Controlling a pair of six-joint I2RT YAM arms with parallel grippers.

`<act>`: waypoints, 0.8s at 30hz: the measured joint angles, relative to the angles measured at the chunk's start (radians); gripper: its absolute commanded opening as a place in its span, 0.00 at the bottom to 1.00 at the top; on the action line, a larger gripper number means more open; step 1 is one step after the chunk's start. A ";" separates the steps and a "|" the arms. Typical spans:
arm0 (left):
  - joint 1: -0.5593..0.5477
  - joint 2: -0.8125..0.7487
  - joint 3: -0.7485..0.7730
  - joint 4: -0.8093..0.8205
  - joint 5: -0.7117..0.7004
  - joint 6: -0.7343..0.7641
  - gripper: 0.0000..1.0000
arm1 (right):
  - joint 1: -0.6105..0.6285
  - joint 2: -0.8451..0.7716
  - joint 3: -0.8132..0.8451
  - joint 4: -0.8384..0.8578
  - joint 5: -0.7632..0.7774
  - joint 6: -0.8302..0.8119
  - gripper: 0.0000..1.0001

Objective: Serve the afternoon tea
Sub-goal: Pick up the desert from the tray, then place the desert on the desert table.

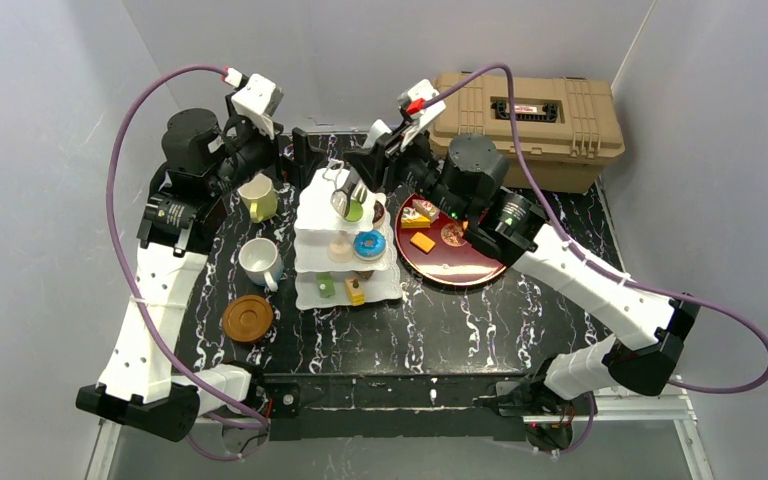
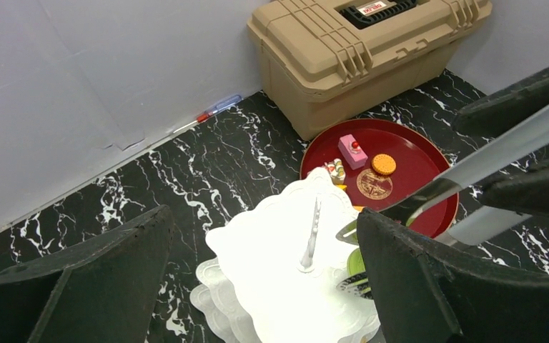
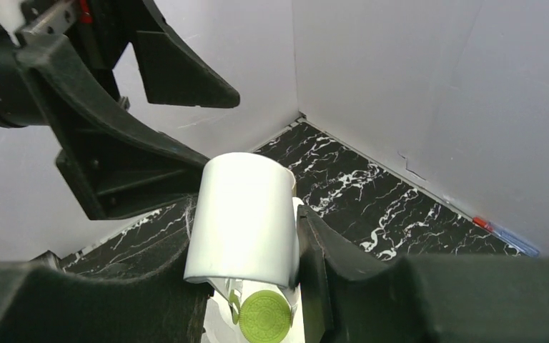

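Top external camera: above and behind the arm bases, looking down on the black marbled tabletop. Left wrist camera: faces right over the white three-tier scalloped cake stand toward the tan ribbed plastic case, both shared with the top view. Right wrist camera: close behind silver metal tongs, facing the left rear corner.

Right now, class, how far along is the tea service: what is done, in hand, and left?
Done: a blue doughnut and other pastries sit on the stand's lower tiers. In hand: the right gripper holds tongs carrying a green biscuit over the stand. Left: cakes lie on the red tray, and the white mug and green mug stand off the brown coaster.
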 measured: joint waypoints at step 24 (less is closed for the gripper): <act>0.000 -0.008 -0.007 0.003 -0.017 0.000 0.98 | 0.092 0.055 -0.047 0.104 0.148 -0.069 0.27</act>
